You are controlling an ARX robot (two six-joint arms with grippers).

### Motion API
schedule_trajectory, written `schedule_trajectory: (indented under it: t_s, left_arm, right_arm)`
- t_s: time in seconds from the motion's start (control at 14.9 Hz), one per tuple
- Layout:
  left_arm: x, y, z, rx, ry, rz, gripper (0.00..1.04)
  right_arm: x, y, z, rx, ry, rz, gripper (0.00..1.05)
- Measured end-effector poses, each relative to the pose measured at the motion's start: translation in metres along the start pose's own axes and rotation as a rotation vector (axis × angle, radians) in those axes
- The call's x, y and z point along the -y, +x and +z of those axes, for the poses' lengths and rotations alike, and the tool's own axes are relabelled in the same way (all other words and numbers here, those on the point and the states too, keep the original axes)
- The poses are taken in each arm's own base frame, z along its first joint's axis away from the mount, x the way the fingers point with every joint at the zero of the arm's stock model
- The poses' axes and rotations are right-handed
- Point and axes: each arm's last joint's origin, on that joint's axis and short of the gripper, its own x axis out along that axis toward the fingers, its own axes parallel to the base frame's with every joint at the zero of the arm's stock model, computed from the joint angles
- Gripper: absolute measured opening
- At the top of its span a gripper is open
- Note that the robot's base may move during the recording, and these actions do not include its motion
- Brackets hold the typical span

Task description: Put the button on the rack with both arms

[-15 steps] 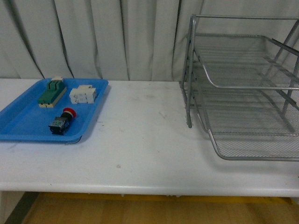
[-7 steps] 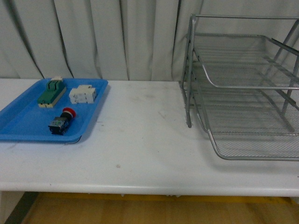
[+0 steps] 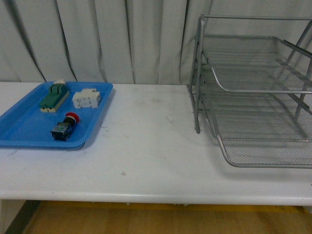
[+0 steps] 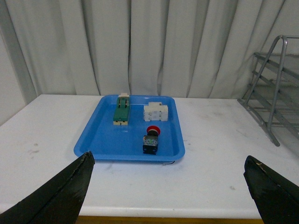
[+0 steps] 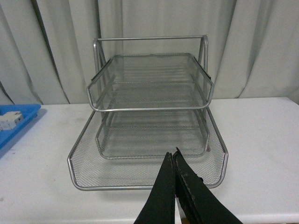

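Expect a slip if you pinch the round cap; grip the boxy body; the transfer between arms risks a drop. The small red-capped black-and-silver push-button point(image 3: 65, 126) lies on its side near the front of the flat blue plastic tray point(image 3: 24, 124), well apart from the silver three-tier wire-mesh rack point(image 3: 253, 91); its long axis runs away from the robot, cap toward the curtain, leaning slightly right. The left fingers point(image 4: 60, 196) stand spread wide; the right fingers point(image 5: 163, 191) are closed on nothing.
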Motion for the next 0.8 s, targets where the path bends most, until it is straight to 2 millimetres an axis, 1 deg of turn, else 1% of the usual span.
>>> schedule_trajectory:
  t_s: [0.6,0.67,0.74,0.8]
  left_arm:
    - [0.000,0.000,0.000,0.000,0.000,0.000,0.98]
    - [0.000,0.000,0.000,0.000,0.000,0.000,0.98]
    - [0.000,0.000,0.000,0.000,0.000,0.000,0.98]
    - [0.000,0.000,0.000,0.000,0.000,-0.001,0.98]
  right_arm:
    - [0.000,-0.013,0.000,0.003,0.000,0.000,0.02]
    - [0.000,-0.015,-0.001,-0.003,0.000,0.000,0.02]
    - [0.000,-0.022,-0.006,-0.052,0.000,-0.001,0.02]
    - [0.000,-0.025,-0.001,0.014,0.000,0.000,0.02]
